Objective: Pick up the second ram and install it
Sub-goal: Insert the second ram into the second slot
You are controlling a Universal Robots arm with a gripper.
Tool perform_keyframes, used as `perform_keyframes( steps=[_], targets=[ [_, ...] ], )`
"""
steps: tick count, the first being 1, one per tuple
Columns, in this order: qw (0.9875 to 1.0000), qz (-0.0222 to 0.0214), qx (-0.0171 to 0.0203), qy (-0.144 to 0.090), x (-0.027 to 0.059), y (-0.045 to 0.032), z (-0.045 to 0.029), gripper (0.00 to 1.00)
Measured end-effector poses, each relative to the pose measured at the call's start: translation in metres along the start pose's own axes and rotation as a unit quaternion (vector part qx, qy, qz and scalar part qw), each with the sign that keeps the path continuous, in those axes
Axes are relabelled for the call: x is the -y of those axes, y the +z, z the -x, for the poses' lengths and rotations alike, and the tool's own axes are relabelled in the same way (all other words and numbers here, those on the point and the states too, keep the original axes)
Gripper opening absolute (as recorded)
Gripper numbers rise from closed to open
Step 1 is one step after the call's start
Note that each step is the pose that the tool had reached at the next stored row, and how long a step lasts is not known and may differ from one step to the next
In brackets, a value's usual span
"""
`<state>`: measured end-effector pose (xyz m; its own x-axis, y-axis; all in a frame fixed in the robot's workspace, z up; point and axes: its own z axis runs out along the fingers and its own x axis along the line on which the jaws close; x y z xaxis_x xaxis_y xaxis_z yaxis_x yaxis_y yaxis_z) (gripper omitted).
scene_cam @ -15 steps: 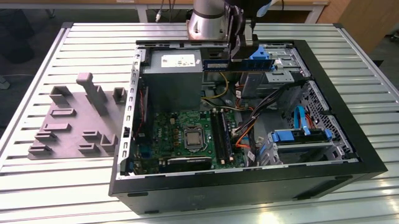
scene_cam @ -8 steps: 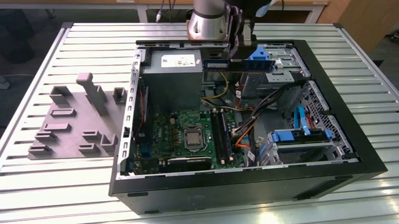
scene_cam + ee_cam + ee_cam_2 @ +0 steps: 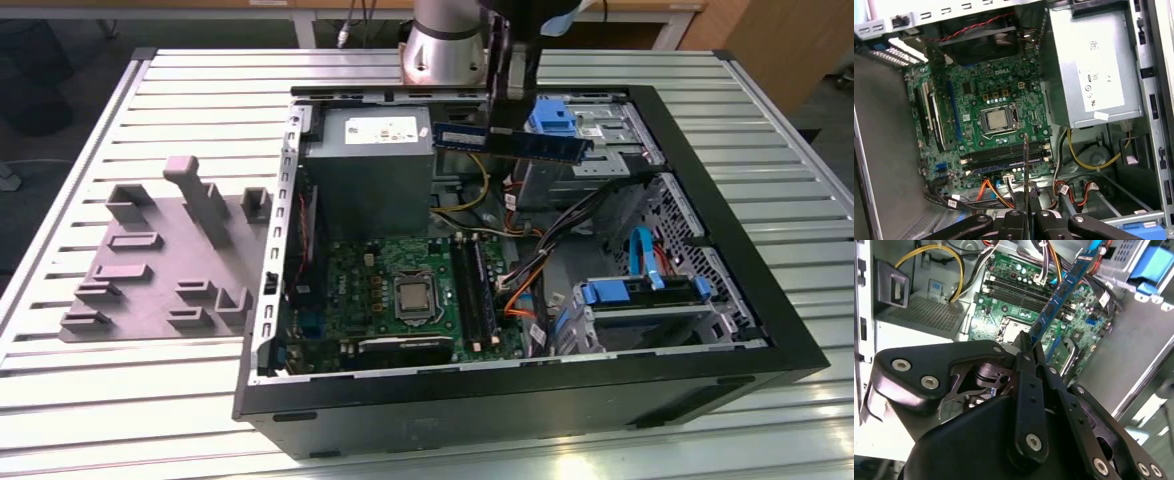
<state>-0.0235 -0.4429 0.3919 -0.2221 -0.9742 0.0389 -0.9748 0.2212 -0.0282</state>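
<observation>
Black pincer (image 3: 1030, 344) clamps the thin blue-green memory stick (image 3: 1061, 292) above the open black computer case (image 3: 534, 400) — pickup done, not yet seated.

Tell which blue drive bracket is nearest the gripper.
The upper bracket in the exterior view, by the memory stick the gripper holds; the other bracket sits at that view's lower right.

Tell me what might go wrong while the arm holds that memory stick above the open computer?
The second ram is pinched in the gripper, so it could slip or tilt. The black slots lie close together on the motherboard; a small misalignment could jam it. The orange cables run beside those slots and might snag it.
</observation>
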Motion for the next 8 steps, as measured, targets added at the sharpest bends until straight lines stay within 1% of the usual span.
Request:
perform_keyframes(
  steps=[2,4,6,8],
  targets=[
    [0.9998,0.0007,-0.0005,0.018,0.0,0.0003,0.0,0.14],
    [0.9993,0.0014,-0.001,0.037,0.0,0.0006,0.0,0.14],
    [0.9985,0.002,-0.0015,0.055,0.0,0.0009,0.0,0.14],
    [0.9974,0.0027,-0.002,0.073,0.0,0.0012,0.0,0.14]
  ],
)
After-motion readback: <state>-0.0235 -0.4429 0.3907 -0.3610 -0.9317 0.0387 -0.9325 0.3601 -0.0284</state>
